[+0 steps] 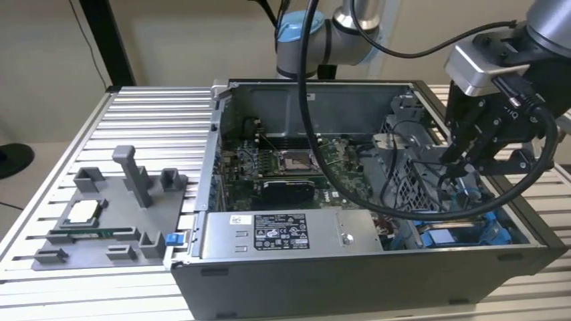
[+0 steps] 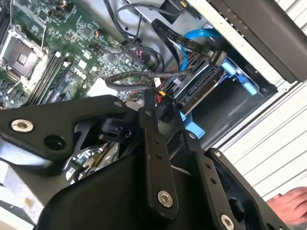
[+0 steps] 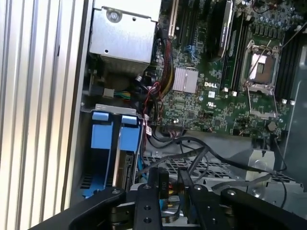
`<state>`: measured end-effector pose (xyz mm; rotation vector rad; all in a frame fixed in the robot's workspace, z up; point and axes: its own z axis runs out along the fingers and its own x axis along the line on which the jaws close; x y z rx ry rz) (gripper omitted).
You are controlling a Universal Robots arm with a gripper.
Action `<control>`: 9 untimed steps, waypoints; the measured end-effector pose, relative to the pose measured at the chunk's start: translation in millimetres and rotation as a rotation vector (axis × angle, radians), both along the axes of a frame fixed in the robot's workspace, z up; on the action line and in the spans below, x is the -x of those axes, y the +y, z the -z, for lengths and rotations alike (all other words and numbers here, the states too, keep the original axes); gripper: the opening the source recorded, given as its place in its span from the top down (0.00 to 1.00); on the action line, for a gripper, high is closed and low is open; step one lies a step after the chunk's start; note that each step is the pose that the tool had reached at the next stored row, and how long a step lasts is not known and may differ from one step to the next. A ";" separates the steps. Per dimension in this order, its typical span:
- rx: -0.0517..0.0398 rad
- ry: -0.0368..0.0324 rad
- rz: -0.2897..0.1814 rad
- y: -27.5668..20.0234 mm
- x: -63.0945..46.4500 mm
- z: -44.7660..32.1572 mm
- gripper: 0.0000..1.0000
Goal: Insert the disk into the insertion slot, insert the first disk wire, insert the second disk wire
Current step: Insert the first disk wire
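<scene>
Disk point(image 2: 194, 92) is sitting inside the insertion slot point(image 2: 229, 104), at about four o'clock in the computer case point(image 1: 357, 284) as the exterior view is showing it. Blue plastic is showing along its sides, and that step is looking done. A blue wire point(image 2: 199, 34) is running to the disk's back edge and seems to be plugged in there.

The end effector point(image 2: 165, 114) is hanging just beside that back edge. Its two black fingers point(image 3: 145, 203) are looking spread open around a small black wire plug point(image 2: 162, 103), with red and yellow strands trailing behind it.

The wire plug is probably light and hard. Its wire is soft and bendy, so it is likely tugging the plug a little to one side. The best place to hold it is on the plug's flat sides, not on the strands. The tiny metal bits inside are probably easy to bend. The disk is likely heavier, stiff, and easy to hurt with a bump.

The arm point(image 1: 312, 33) is reaching over the case's back wall from twelve o'clock. Its wrist is pointing down into the case at three o'clock. A person's hand point(image 2: 290, 207) is showing near the outside of the case. The case is lying open on the ribbed metal worktop point(image 1: 152, 114).
</scene>
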<state>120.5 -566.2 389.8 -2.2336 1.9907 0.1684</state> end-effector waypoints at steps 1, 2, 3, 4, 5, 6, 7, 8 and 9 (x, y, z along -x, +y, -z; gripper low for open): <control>0.0000 -0.0072 0.000 0.0 0.0 0.0 0.00; 0.0000 -0.0151 0.000 0.0 0.0 0.0 0.00; 0.0000 -0.0228 0.000 0.0 0.0 0.0 0.00; 0.0000 -0.0303 0.000 0.0 -0.1 0.0 0.00; 0.0003 -0.0346 0.000 -0.1 0.0 0.0 0.00; 0.0019 -0.0358 0.000 -0.2 0.1 0.1 0.00; 0.0052 -0.0362 0.001 -0.3 0.5 0.0 0.00; 0.0090 -0.0363 0.002 -0.4 1.0 0.0 0.00; 0.0134 -0.0364 0.003 -0.4 1.5 0.0 0.00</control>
